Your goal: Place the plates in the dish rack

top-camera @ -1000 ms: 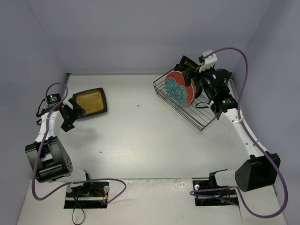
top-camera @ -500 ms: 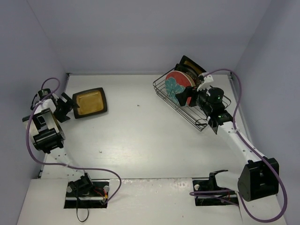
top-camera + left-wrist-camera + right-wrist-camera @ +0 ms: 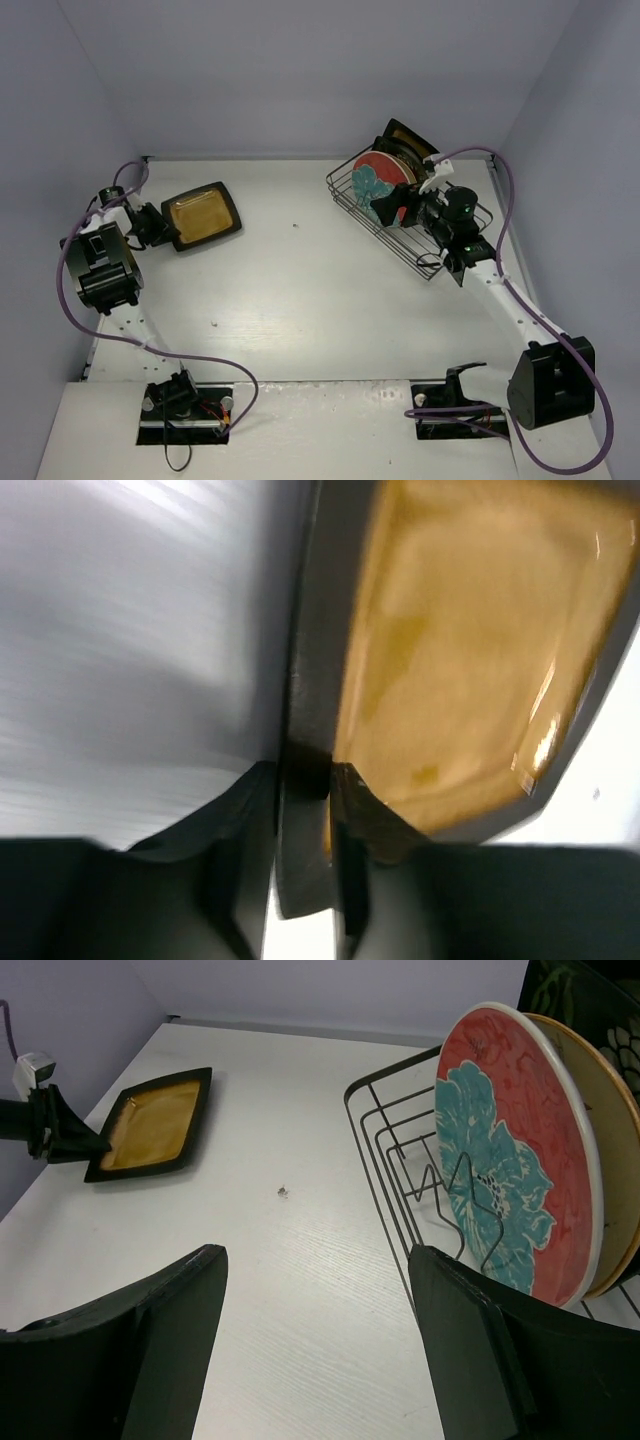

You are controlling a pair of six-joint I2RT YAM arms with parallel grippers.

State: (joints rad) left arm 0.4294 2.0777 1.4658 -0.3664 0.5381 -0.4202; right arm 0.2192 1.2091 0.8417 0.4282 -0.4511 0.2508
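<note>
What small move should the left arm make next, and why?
Probably a slight lift: the left gripper pinches the dark rim of the square amber plate, which lies on the table, far from the dish rack on the right.

Rt gripper at btm of frame: two dark fingers spread wide, nothing betw. them but white desk. To the rt, black wire dish rack, near corner toward the cam. Standing upright in it, red-teal floral plate, w/ cream brown-rimmed plate just behind, touching or nearly so. Top rt corner: dark patterned plate, mostly cut off. Far left on desk, amber sq. plate w/ dark rim, well apart from rack. Left gripper at its left edge, dark tip meeting the rim; grip too small to tell. Tiny speck on desk betw. amber plate and rack. Lilac wall behind.
</note>
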